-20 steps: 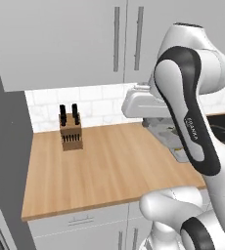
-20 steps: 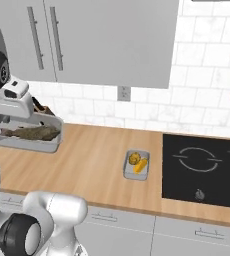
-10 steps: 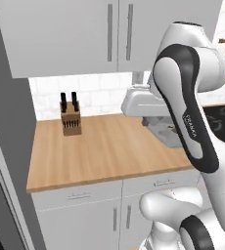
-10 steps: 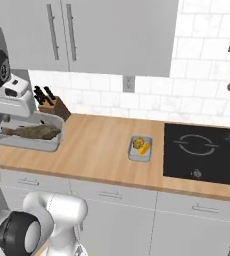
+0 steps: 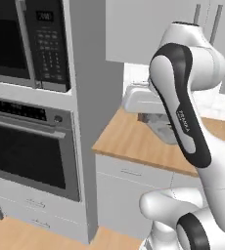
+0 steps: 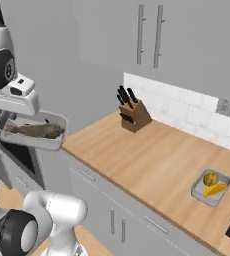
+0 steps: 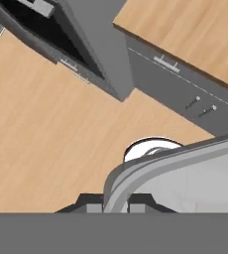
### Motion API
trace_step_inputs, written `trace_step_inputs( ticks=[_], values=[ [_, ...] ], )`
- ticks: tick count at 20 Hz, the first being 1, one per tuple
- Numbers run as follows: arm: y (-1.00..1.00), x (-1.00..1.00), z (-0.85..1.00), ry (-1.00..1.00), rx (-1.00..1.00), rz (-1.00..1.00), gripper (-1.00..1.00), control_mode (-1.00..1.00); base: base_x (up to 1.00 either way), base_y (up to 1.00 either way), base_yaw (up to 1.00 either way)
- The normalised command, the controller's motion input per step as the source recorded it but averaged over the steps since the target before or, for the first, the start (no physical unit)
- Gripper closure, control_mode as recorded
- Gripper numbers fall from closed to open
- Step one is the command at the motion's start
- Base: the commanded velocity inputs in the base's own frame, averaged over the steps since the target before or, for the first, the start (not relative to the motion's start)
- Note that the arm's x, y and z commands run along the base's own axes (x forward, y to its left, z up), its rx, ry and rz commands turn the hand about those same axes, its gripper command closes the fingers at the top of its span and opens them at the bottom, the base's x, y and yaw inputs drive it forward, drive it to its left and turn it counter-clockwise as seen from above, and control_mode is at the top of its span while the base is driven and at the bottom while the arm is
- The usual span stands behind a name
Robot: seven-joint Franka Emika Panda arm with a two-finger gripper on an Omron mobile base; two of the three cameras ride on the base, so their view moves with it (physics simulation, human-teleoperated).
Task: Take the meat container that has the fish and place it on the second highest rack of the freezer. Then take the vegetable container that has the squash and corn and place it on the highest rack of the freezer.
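The grey meat container [image 6: 34, 133] with the brown fish [image 6: 38, 130] hangs in the air left of the counter's end, level, with my gripper [image 6: 5, 119] shut on its near rim under the white hand. In the hand view the gripper [image 7: 116, 204] is shut on the container's curved rim [image 7: 150, 164], high above the wooden floor. In the left base view the container [image 5: 159, 129] peeks out behind my forearm. The vegetable container [image 6: 211, 186] with squash and corn lies on the counter [image 6: 152, 155] at the right. The freezer is out of view.
A tall grey cabinet holds a microwave [image 5: 26, 39] and a wall oven [image 5: 29, 151] left of the counter. A knife block [image 6: 132, 112] stands at the counter's back. Drawers and cabinet doors [image 7: 185, 94] run under the counter; wooden floor [image 7: 46, 124] lies below.
The whole picture has shifted as the base moved and turned left: the oven tower has come into view and the stove has nearly left it. The fish container stays held in the gripper.
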Motion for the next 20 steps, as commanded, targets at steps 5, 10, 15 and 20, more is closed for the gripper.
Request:
trace_step_inputs(
  ticks=[5,10,15,20],
  values=[
    [0.00,0.00,0.00,0.00,0.00,0.00,1.00,1.00,-0.11,0.00,0.99],
    [0.00,0.00,0.00,0.00,0.00,0.00,1.00,1.00,-0.05,0.11,0.91],
    [0.00,0.00,0.00,0.00,0.00,0.00,1.00,1.00,0.17,0.29,0.70],
    [0.00,0.00,0.00,0.00,0.00,0.00,1.00,1.00,0.84,0.07,0.27]
  ],
)
